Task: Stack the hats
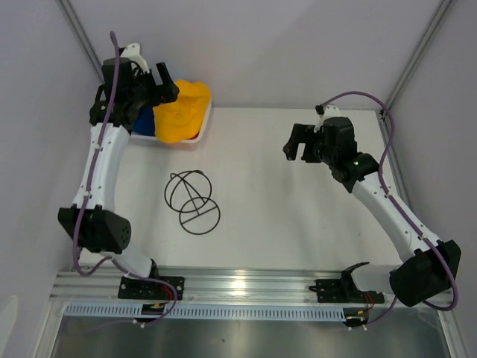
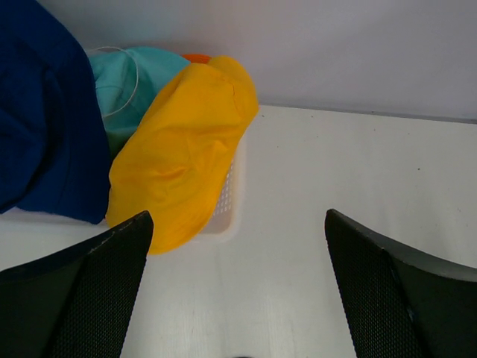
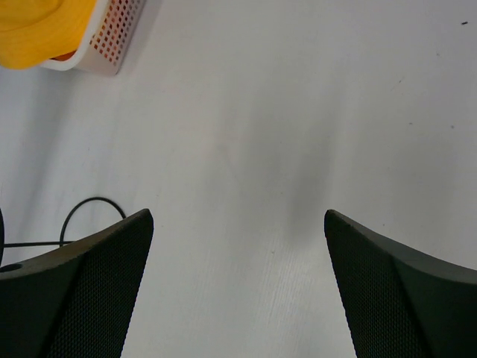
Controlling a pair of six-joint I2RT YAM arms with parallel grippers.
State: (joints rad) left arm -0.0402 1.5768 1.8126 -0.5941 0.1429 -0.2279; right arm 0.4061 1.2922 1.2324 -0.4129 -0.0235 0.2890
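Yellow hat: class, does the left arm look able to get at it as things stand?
Probably yes. The left gripper hangs open close by the yellow hat, which lies draped over the rim of the white basket, and nothing stands between them.

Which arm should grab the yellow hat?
Left arm: open jaws right beside the yellow hat in the basket. Right arm, jaws also open, is over the table across from it.

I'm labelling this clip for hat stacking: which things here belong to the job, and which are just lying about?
Belong to the job: yellow hat, navy hat, teal hat, orange hat (only a sliver shows).

Just lying about: white mesh basket holding the hats, black wire stand.
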